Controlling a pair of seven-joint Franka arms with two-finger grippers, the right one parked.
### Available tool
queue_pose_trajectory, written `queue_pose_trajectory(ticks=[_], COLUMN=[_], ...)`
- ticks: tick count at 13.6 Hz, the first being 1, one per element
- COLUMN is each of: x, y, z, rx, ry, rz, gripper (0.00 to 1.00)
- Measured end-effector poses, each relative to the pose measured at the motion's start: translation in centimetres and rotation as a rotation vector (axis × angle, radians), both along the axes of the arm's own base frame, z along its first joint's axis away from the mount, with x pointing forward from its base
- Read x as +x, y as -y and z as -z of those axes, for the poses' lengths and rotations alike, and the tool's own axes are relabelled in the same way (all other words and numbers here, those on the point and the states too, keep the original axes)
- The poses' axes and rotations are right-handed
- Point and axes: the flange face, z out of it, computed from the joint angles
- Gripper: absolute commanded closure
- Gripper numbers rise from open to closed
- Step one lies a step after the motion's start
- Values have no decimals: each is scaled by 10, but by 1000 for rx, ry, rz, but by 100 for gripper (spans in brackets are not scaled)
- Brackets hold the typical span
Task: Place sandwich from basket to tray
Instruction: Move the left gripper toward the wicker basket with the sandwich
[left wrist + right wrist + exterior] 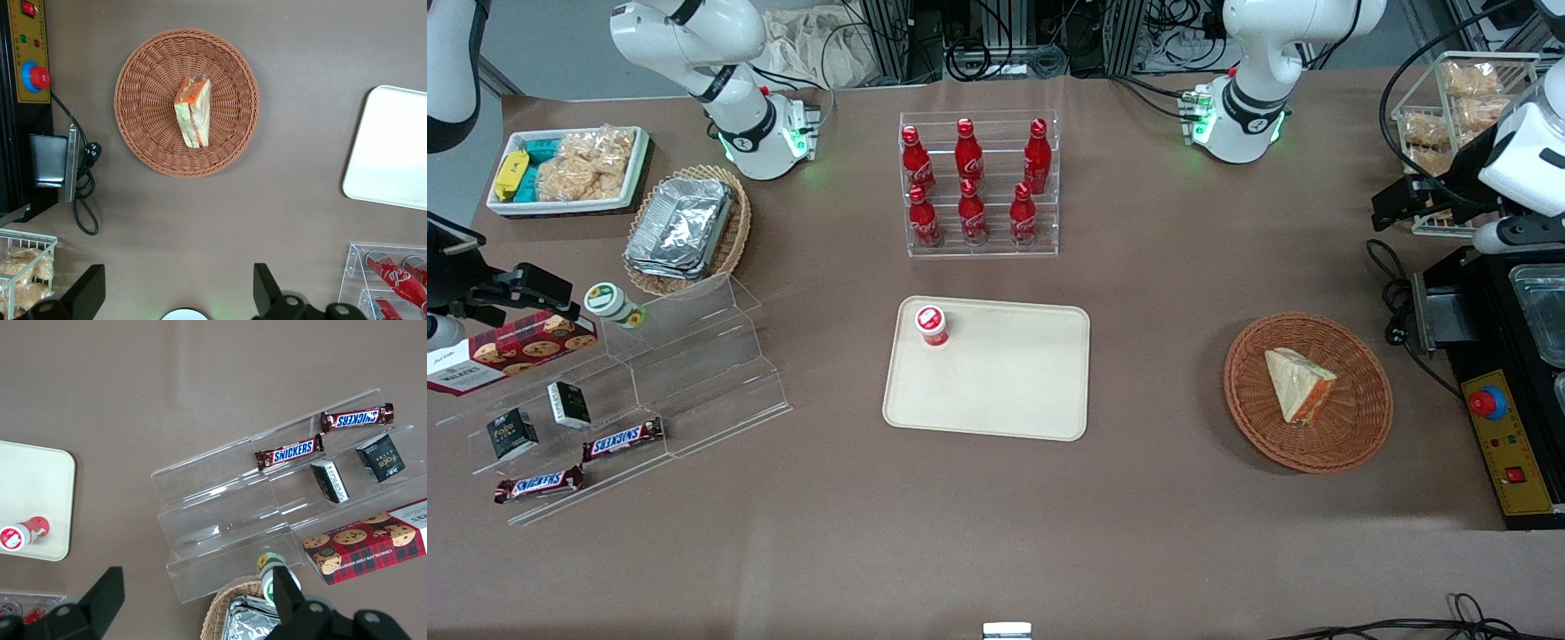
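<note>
We see the triangular clear-wrapped sandwich (pixel 1298 384) (pixel 193 111) lying in the middle of the round reddish-brown wicker basket (pixel 1352 428) (pixel 148 80), its orange-red filling edge showing. From the basket, the flat cream plastic tray (pixel 1005 391) (pixel 393 160) lies at nine o'clock in the front view, carrying a small red-capped bottle (pixel 931 324). Our left gripper (pixel 177 293) hangs high above the table, fingers (pixel 90 290) spread wide and empty.

Reddish-brown woven basket (pixel 186 102), cream tray (pixel 987 369), black pincer (pixel 175 292).
</note>
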Motion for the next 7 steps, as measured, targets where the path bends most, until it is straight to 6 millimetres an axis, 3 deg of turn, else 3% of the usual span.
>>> queue_pose_trajectory(ticks=[7], x=[1], y=[-21], z=[-1], rx=[-18], ry=[6], rz=[-39], gripper=[0])
